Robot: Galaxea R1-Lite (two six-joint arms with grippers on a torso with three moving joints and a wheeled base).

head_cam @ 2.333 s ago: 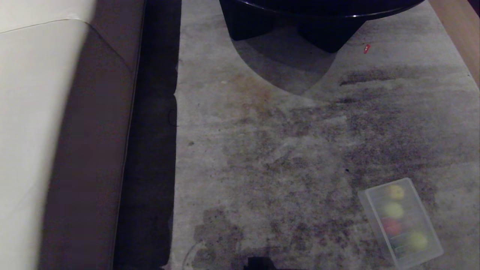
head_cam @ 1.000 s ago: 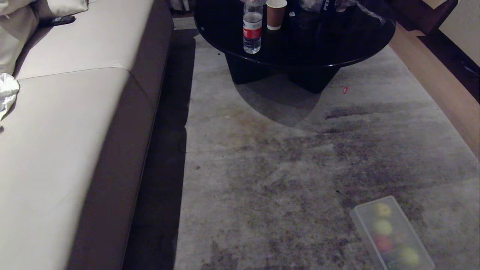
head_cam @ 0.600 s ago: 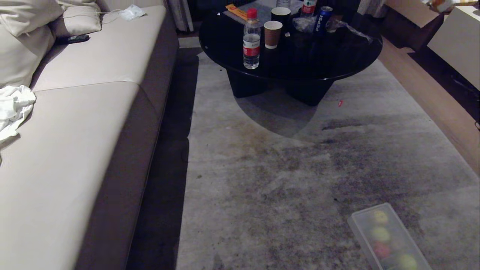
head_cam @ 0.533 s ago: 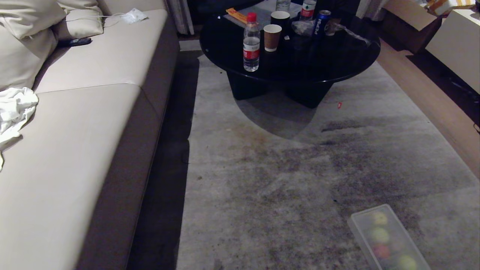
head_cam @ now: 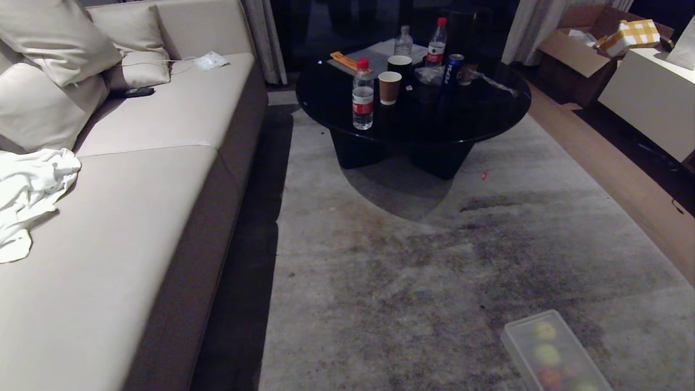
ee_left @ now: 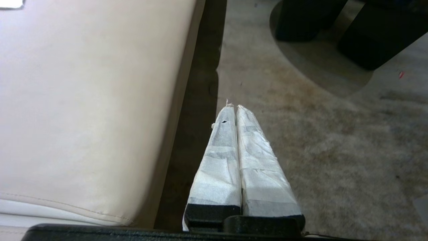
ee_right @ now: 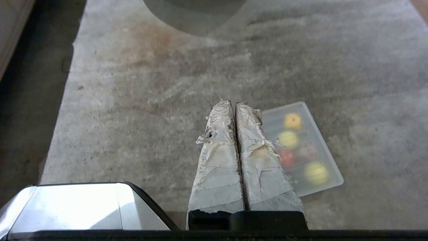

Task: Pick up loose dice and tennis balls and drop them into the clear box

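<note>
- My left hand point(ee_left: 235, 108) and right hand point(ee_right: 233, 103) are both pressed closed and empty, parked above the rug point(head_cam: 412, 282).
- The clear box point(ee_right: 321, 169) lies on the rug, well apart from the black bench point(head_cam: 412, 117); balls and dice show blurred inside it.
- Risk: no loose pieces show on the rug, so reaching blind could knock the box.

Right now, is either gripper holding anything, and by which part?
Nothing is held: the left gripper and the right gripper are both shut and empty.
</note>
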